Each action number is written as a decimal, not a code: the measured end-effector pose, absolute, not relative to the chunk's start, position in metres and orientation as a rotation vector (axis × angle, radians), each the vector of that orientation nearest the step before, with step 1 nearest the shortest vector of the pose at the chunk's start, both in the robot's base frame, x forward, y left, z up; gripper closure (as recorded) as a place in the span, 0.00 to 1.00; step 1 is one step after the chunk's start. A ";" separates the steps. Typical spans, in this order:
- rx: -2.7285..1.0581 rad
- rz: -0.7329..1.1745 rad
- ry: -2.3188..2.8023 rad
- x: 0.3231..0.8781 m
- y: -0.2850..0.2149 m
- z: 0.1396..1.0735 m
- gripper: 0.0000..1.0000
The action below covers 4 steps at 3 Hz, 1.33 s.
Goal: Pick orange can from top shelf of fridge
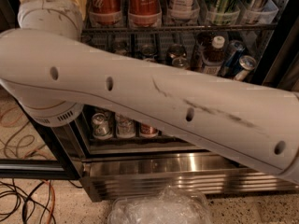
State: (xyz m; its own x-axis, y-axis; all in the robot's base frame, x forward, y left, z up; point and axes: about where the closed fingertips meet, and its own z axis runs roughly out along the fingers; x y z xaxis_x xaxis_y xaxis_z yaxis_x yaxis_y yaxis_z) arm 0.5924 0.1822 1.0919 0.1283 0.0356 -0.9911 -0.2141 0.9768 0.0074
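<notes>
My white arm (154, 101) crosses the whole view from upper left to lower right and hides much of the fridge (154, 169). My gripper is at the upper left edge, mostly hidden behind the arm's round joint. A wire shelf (187, 28) with clear plastic trays runs along the top of the view. It holds two red Coca-Cola cans (144, 3), a white bottle and green and silver cans. A golden-yellow shape (79, 1) peeks out behind the arm's round joint at the upper left. I cannot tell whether it is the orange can.
A lower rack holds short cans and a dark bottle (216, 55). Below the arm stand more cans (125, 125). The fridge's open door frame (42, 169) lies at lower left, cables (23, 199) trail on the floor, and a crumpled clear plastic container (161, 209) sits in front.
</notes>
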 end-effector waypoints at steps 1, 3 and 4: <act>-0.138 0.161 1.453 0.599 0.187 1.086 0.32; -0.116 0.109 1.463 0.622 0.196 1.081 0.37; -0.114 0.085 1.464 0.636 0.201 1.079 0.38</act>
